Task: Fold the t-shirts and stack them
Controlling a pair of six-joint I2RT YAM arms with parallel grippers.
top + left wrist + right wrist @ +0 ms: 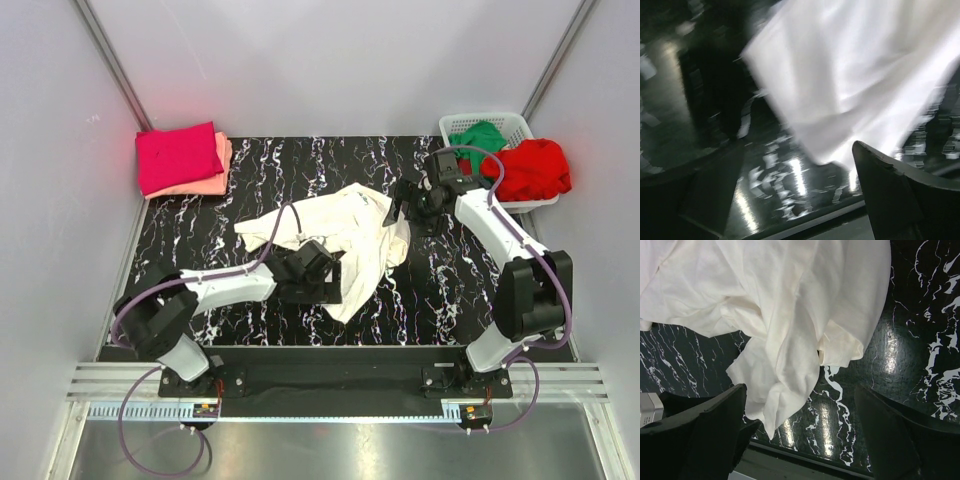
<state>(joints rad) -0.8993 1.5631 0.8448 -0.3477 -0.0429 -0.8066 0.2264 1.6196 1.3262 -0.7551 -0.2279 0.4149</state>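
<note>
**Item 1.** White cotton short-sleeved t-shirt [350, 232]. One, unfolded and crumpled, lying at the centre of the table. Its cloth runs from about 10 o'clock of centre down to 5 o'clock. The right wrist view shows it [765, 300] bunched in deep folds, with one corner trailing toward the bottom of that view. In the left wrist view it [855, 75] is a blurred pale sheet ending in a point.

**Item 2.** Folded magenta t-shirt [178, 155]. In the table's 10 o'clock corner, lying on top of a folded salmon-pink t-shirt [220, 165]. The lower one shows only along the pile's 3 o'clock and 6 o'clock edges.

**Item 3.** White slatted plastic basket [512, 122]. In the 2 o'clock corner. A green t-shirt [480, 135] lies bundled inside, and a red t-shirt [532, 168] is heaped over the basket's 4 o'clock rim.

**Item 4.** Left gripper [322, 275]. Low over the white shirt's 7 o'clock side. In its own view [799, 150] the jaws stand wide, with dark fingers [890, 190] at either side. The cloth's point lies beneath the gap and nothing is clamped.

**Item 5.** Right gripper [410, 205]. At the white shirt's 2 o'clock edge, just beside the basket. In its own view [801, 390] the jaws are spread wide. The trailing corner lies beneath the gap, nearer the finger on that view's left [705, 435], and is not pinched.

**Item 6.** Black marble-pattern table with white veining [195, 232]. It carries all of the above. Bare glossy surface shows in both wrist views [920, 315] [775, 175].
</note>
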